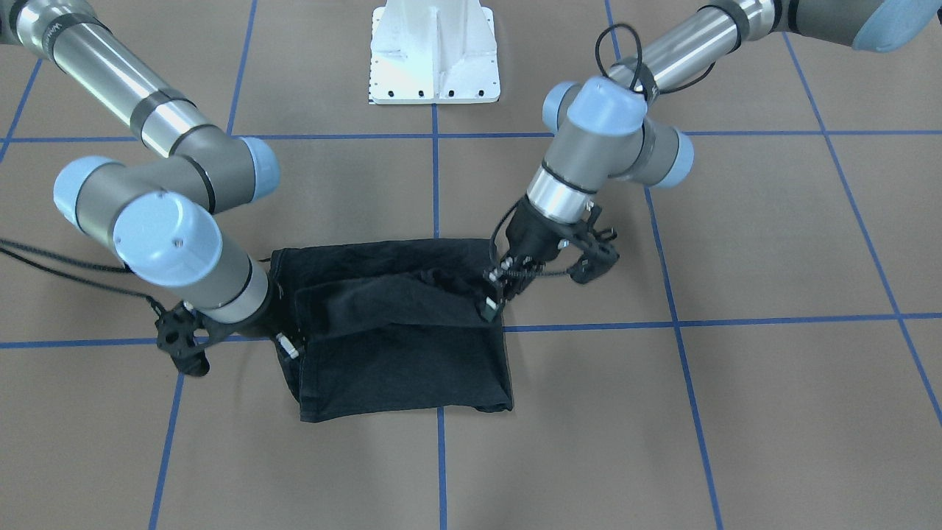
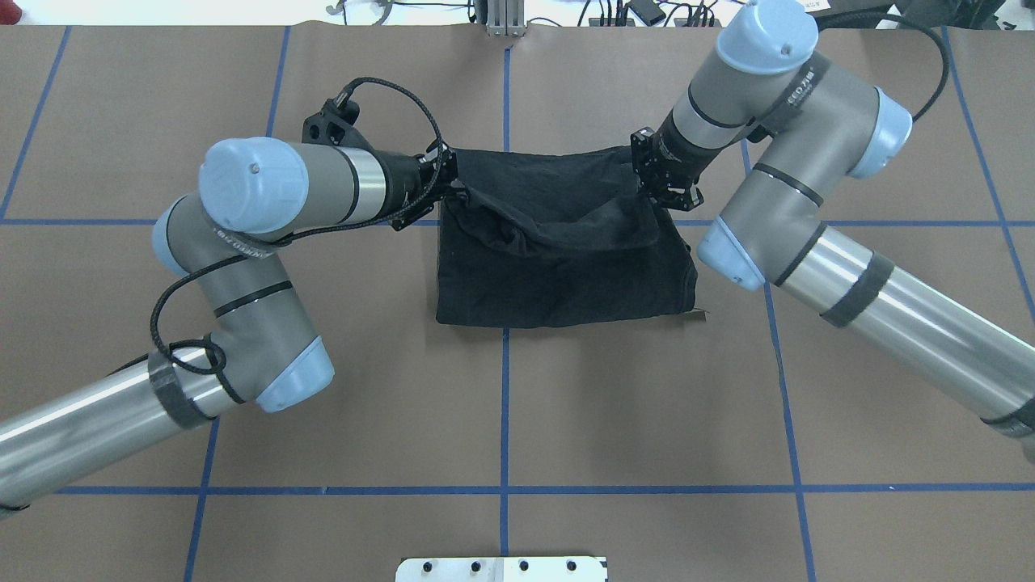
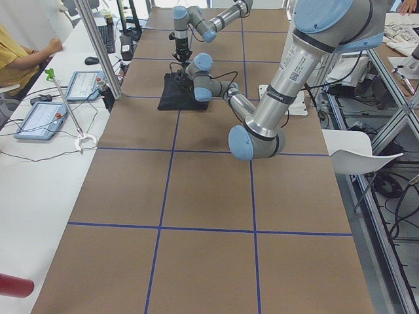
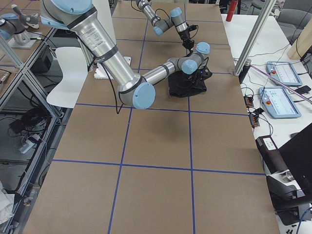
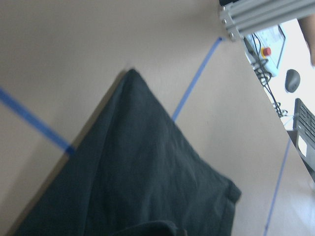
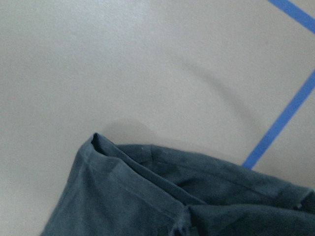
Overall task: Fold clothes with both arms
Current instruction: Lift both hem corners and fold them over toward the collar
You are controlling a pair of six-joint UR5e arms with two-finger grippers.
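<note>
1. Mid-table, the black T-shirt (image 2: 566,275) lies folded into a rough rectangle on the brown table (image 2: 517,420), straddling the blue tape line (image 2: 504,388) that runs away from the robot.
2. The left gripper (image 1: 491,303) is raised above one far corner of the shirt. Its fingers look clamped on the edge of the top layer.
3. The right gripper (image 1: 287,346) is at the other far corner and looks pinched onto the same layer.
4. That top layer is lifted off the rest and sags in a wrinkly dip between the two grippers.
5. The bottom layer lies flat on the table.
6. Both wrist cams show dark cloth and table, no fingers.
7. The white pedestal base (image 1: 434,59) sits well apart from the shirt.
</note>
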